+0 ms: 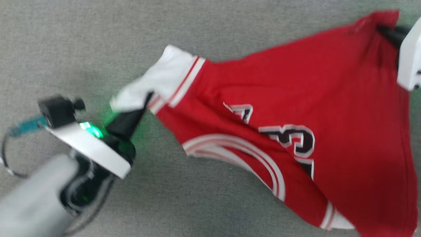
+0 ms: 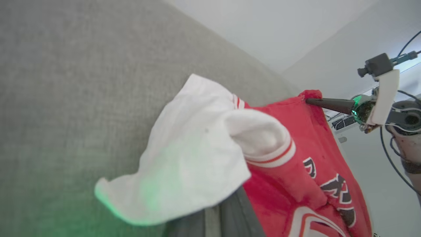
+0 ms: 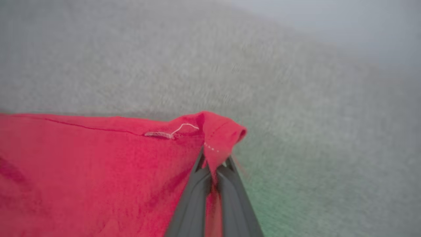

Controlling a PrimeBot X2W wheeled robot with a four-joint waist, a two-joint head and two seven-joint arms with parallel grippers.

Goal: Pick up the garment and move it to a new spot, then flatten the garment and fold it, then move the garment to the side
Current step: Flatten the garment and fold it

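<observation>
**Red garment strung between both tools over grey fabric**

Grey woven surface [image 1: 98, 39] spans the whole background under the work; can't tell whether it's a worktop or a cushion.

The garment [image 1: 329, 98] is next in size. It's stretched corner to corner, long axis on the head view's diagonal from lower left to upper right. The slack body droops toward the lower right, lettering side facing the camera. It looks lifted off the surface, but whether the low edge touches I can't tell; frame is blurred.

Left tool [image 1: 143, 105] is clenched on the white inner fabric at the striped-trim end. In the left wrist view that white flap drapes over its fingers.

Right tool [image 1: 388, 33] is clamped on a red corner at the far end. In the right wrist view its fingers [image 3: 227, 184] are pinched together with a fold of red cloth between them, a loose white thread [image 3: 174, 131] just beside the pinch.

Key relation, my read: the garment lies between the tools, neither arm nearer, so the carry and laydown depend on both moving together along that diagonal. If the spacing closes it sags more; if it widens, the small right-corner pinch is the likelier one to slip.
</observation>
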